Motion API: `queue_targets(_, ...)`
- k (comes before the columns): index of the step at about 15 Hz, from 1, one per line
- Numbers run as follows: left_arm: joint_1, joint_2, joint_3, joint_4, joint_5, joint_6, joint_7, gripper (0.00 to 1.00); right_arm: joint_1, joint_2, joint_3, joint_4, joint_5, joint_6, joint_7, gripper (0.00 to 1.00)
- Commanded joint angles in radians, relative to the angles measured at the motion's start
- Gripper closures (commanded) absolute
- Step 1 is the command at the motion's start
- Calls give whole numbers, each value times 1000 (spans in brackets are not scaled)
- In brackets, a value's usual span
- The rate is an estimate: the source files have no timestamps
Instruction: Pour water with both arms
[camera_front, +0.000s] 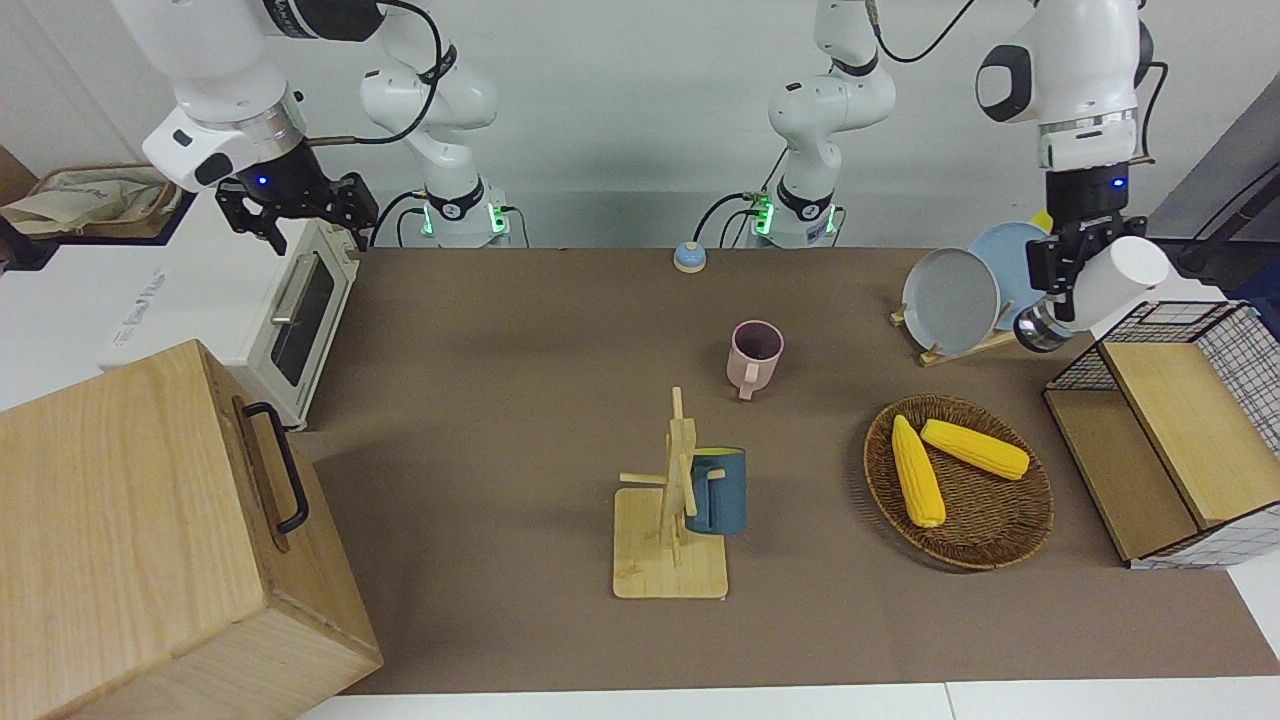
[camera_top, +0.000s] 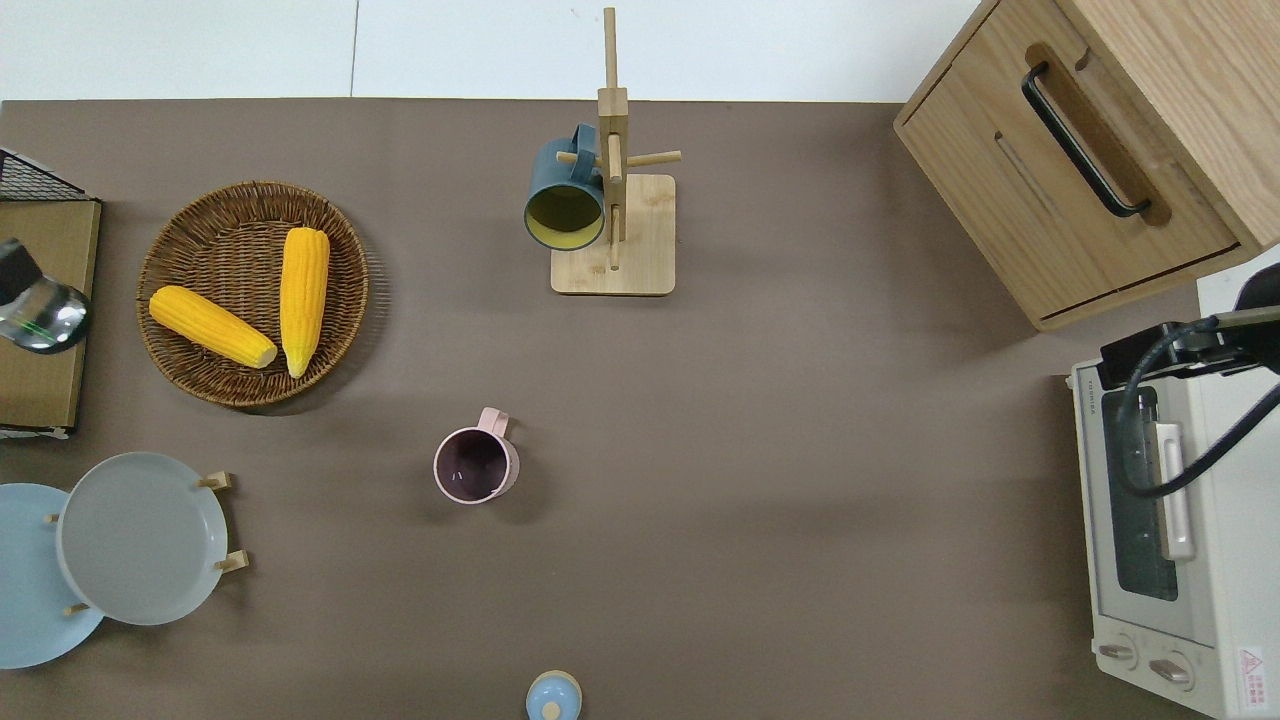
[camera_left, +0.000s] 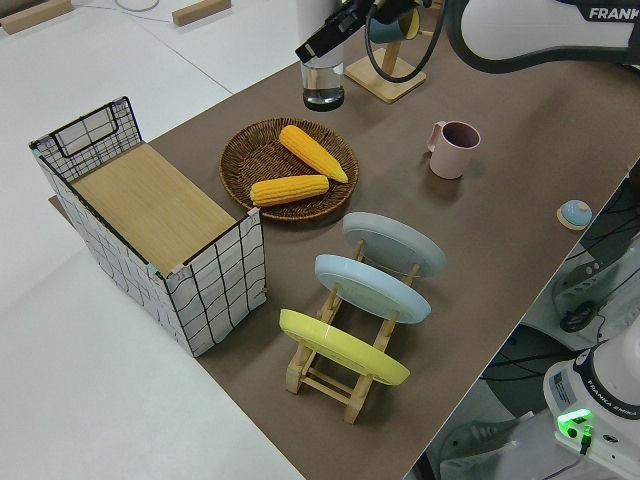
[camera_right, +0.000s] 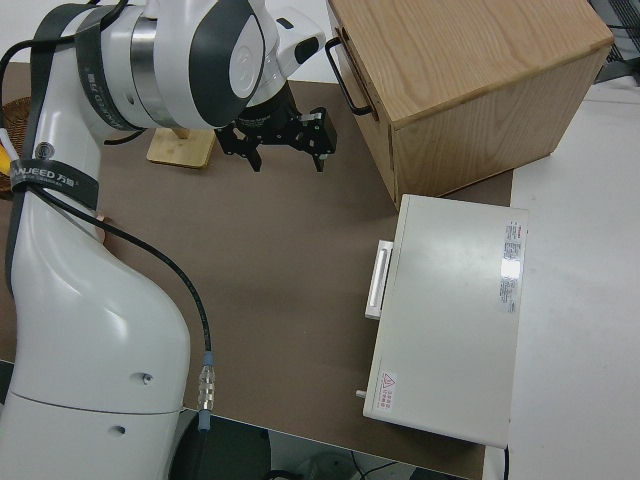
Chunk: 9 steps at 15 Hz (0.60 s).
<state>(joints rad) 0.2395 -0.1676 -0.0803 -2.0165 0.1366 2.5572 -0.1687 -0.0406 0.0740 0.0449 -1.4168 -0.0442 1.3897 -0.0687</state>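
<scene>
My left gripper (camera_front: 1062, 268) is shut on a white container with a clear end (camera_front: 1095, 288) and holds it tilted in the air. Seen from above, the container (camera_top: 42, 312) hangs over the wire crate (camera_top: 45, 240) at the left arm's end of the table. In the left side view the container (camera_left: 323, 82) shows a dark band at its bottom. A pink mug (camera_front: 755, 355) (camera_top: 477, 467) stands upright and empty near the table's middle. My right gripper (camera_front: 298, 212) (camera_right: 286, 143) is open, holds nothing, and hangs over the toaster oven (camera_front: 300, 310).
A wicker basket (camera_top: 190, 240) with two corn cobs lies beside the crate. Plates stand in a rack (camera_left: 345, 375). A mug tree (camera_top: 612, 180) carries a blue mug (camera_top: 565, 195). A wooden cabinet (camera_top: 1090, 150) stands by the oven. A small blue knob (camera_top: 553, 695) is near the robots.
</scene>
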Motion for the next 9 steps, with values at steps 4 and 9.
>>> queue_targets(4,150,172,-1,267,-216,-12,294,1000,-8,-19,6,-19,4,3,-23,9)
queue_targets(9,251,220,4,283,-458,-3,596,1000,-8,-19,6,-19,4,3,-23,9)
